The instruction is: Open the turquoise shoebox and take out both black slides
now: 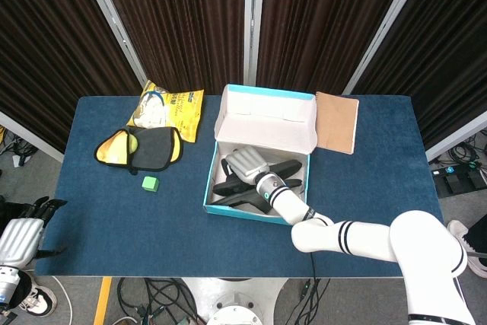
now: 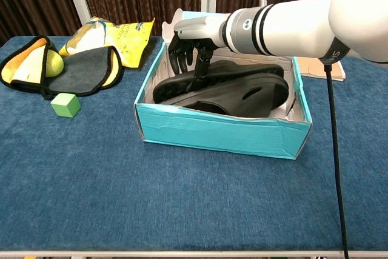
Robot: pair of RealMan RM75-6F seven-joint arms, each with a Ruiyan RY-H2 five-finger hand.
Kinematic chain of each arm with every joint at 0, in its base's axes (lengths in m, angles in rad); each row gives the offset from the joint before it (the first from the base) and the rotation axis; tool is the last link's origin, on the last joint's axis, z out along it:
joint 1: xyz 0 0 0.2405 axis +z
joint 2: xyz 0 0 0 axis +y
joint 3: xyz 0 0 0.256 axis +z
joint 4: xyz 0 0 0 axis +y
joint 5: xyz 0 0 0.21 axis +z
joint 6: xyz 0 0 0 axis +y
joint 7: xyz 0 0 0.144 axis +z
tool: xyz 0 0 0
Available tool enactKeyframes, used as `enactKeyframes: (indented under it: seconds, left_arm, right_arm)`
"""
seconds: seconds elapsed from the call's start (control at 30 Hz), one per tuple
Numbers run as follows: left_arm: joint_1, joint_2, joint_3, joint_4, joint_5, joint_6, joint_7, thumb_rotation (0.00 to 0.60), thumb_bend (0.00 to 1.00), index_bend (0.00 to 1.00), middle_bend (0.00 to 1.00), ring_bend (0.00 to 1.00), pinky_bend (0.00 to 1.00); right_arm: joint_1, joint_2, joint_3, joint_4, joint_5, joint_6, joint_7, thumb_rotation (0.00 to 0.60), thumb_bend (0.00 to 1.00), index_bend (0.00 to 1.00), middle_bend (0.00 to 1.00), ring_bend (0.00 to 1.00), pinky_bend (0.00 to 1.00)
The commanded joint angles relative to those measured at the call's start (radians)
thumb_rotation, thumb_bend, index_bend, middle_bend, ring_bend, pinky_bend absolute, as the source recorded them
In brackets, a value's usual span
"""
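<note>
The turquoise shoebox (image 1: 228, 211) stands open mid-table, its lid (image 1: 266, 116) tipped up at the back. Both black slides (image 2: 242, 92) lie inside it, one partly over the other. My right hand (image 2: 191, 43) reaches down into the box's left end. Its fingers (image 2: 199, 74) are spread and pointing down, and one touches the upper slide. Thumb and fingers straddle the slide, taking hold of it. In the head view the right hand (image 1: 245, 164) covers the slides' (image 1: 285, 169) left part. My left hand (image 1: 23, 234) hangs off the table's near left corner, fingers apart and holding nothing.
Left of the box are a green cube (image 1: 150, 183), a black-and-yellow cloth (image 1: 141, 148) with a yellow ball (image 2: 53, 62) in it, and a yellow snack bag (image 1: 163, 108). A brown cardboard sheet (image 1: 336, 122) lies right of the lid.
</note>
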Motion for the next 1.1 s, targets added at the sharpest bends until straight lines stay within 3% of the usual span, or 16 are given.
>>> enactKeyframes:
  seconds: [0.03, 0.2, 0.5, 0.9, 1.1]
  left_arm:
    - [0.000, 0.000, 0.001, 0.000, -0.001, -0.002, 0.000, 0.600, 0.00, 0.16, 0.15, 0.08, 0.30]
    - [-0.001, 0.000, 0.001, 0.000, -0.002, -0.003, 0.002, 0.600, 0.00, 0.16, 0.15, 0.08, 0.30]
    - [0.001, 0.001, 0.001, 0.003, -0.005, -0.003, -0.004, 0.600, 0.00, 0.16, 0.15, 0.08, 0.30]
    - [0.000, -0.003, 0.000, 0.003, 0.002, 0.003, -0.002, 0.600, 0.00, 0.16, 0.15, 0.08, 0.30]
    - [0.002, -0.006, -0.002, 0.003, 0.000, 0.008, 0.000, 0.600, 0.00, 0.16, 0.15, 0.08, 0.30]
  right_arm:
    - [-0.004, -0.009, -0.007, 0.004, -0.016, 0.028, -0.009, 0.600, 0.15, 0.73, 0.61, 0.47, 0.62]
    - [-0.009, -0.019, -0.009, 0.010, -0.021, 0.045, -0.014, 0.600, 0.24, 0.84, 0.69, 0.56, 0.70]
    - [-0.031, -0.021, 0.017, -0.002, -0.074, 0.087, 0.013, 0.600, 0.34, 0.89, 0.73, 0.59, 0.75]
    - [-0.097, 0.013, 0.069, -0.067, -0.254, 0.187, 0.106, 0.600, 0.39, 0.90, 0.74, 0.60, 0.76]
    - [-0.147, 0.046, 0.089, -0.126, -0.434, 0.314, 0.162, 0.600, 0.40, 0.90, 0.74, 0.60, 0.76]
